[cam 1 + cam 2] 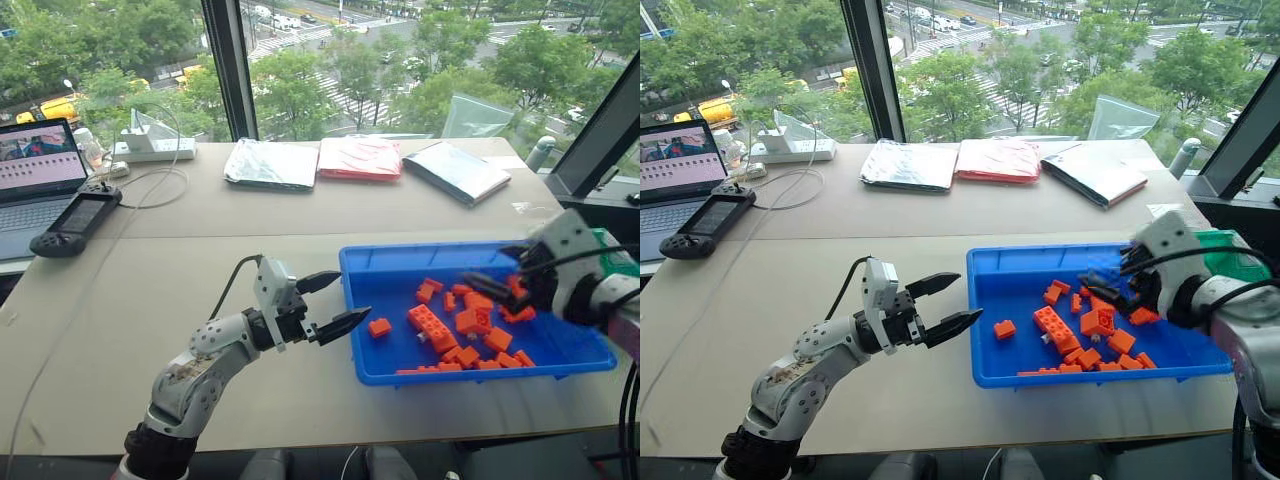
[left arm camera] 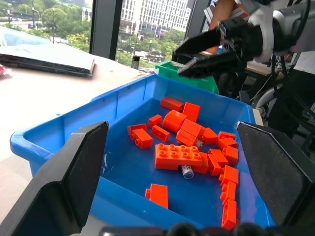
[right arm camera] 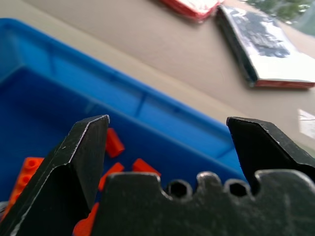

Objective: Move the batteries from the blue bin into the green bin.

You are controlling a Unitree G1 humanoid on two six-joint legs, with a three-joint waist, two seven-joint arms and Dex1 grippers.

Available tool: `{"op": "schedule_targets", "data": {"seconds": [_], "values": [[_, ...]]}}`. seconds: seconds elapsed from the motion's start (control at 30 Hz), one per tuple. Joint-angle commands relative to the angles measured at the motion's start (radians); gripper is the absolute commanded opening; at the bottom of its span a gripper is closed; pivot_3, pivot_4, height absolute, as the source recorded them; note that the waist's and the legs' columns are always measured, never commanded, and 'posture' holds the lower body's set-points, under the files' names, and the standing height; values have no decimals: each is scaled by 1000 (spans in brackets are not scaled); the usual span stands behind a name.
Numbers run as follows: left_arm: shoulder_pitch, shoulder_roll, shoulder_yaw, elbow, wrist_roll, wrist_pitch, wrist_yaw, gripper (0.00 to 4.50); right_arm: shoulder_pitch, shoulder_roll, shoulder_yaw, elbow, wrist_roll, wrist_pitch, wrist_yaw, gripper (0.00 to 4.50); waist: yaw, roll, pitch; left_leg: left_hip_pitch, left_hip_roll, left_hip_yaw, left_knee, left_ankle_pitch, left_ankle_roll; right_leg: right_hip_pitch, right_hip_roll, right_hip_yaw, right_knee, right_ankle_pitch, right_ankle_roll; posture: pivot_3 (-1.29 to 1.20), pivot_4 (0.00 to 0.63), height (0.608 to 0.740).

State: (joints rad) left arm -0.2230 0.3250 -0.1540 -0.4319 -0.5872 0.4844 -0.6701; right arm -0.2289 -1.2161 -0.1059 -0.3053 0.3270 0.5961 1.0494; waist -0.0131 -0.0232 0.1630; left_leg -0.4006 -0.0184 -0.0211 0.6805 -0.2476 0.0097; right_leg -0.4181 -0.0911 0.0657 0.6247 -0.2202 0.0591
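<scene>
The blue bin lies on the table at the right, holding many orange bricks. In the left wrist view a small silvery cylinder, seemingly a battery, lies against the large orange brick. The green bin stands just beyond the blue bin's right end, mostly hidden behind my right arm. My left gripper is open and empty, hovering just outside the blue bin's left wall. My right gripper is open and empty over the right half of the blue bin, angled down toward the bricks.
At the far left are a laptop, a black handheld controller and a white power strip with cables. Three flat packets lie along the back: silver, red, grey. A dark window frame rises at the right.
</scene>
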Motion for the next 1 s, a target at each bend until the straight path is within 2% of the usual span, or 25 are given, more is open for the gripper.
{"op": "schedule_targets", "data": {"seconds": [0.03, 0.37, 0.83, 0.93, 1.0], "values": [[-5, -4, 7, -25, -1, -9, 5, 4500, -21, -26, 100, 77, -96, -145, 82, 4451, 1, 0, 0, 0, 0, 0, 0, 0, 0, 0, 0, 0, 0, 0, 0, 0, 150, 740], [4, -7, 4, -42, -7, 0, 21, 4500, -192, 40, 264, 232, -209, -266, 190, 4451, 0, 0, 0, 0, 0, -2, 0, 0, 0, -1, 0, 1, 1, 0, 0, 0, 150, 740], [13, -10, 0, -50, -3, -4, 37, 4500, -287, 127, 330, 418, -322, -334, 240, 4451, 0, 0, 0, 0, 0, -2, 0, 0, 0, -2, -1, 1, 1, 0, 0, 0, 150, 740], [15, -10, 0, -51, -3, -5, 37, 4500, -290, 137, 327, 430, -332, -339, 235, 3777, 1, 0, 0, 0, -1, -2, 0, 0, 0, -2, -1, 1, 1, 0, 0, 0, 150, 740], [15, -9, 0, -51, -3, -7, 35, 4500, -290, 141, 323, 433, -335, -340, 231, 3088, 1, 0, 0, 0, -1, -2, 0, 0, 0, -2, -1, 1, 1, 0, 0, 0, 150, 740]]}}
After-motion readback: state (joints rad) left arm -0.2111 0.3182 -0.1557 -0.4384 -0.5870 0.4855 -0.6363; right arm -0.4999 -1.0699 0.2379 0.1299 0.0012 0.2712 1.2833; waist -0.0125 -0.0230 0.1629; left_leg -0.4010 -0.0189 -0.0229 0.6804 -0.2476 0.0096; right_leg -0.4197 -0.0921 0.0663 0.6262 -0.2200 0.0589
